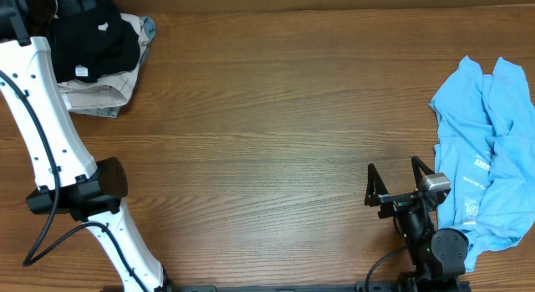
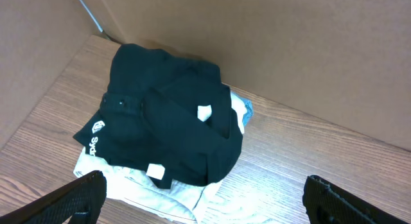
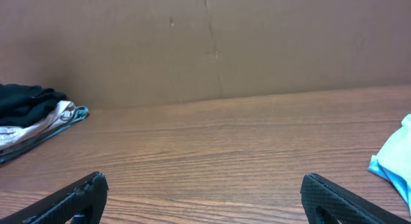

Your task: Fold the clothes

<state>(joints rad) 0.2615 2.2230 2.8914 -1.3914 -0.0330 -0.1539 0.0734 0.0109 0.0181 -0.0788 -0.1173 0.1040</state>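
A stack of folded clothes lies at the table's far left corner: a black garment (image 1: 92,41) on top of a beige one (image 1: 100,95). In the left wrist view the black garment (image 2: 167,121) lies on the beige one (image 2: 148,189). My left gripper (image 2: 205,198) is open and empty, above the stack. A crumpled light blue shirt (image 1: 489,150) lies at the right edge; its corner shows in the right wrist view (image 3: 395,163). My right gripper (image 1: 394,179) is open and empty, low over the table just left of the blue shirt.
The wooden table (image 1: 276,125) is backed by a cardboard wall (image 3: 205,44). The left arm's white links (image 1: 50,150) cross the left side. The right arm's base (image 1: 430,242) sits at the front edge.
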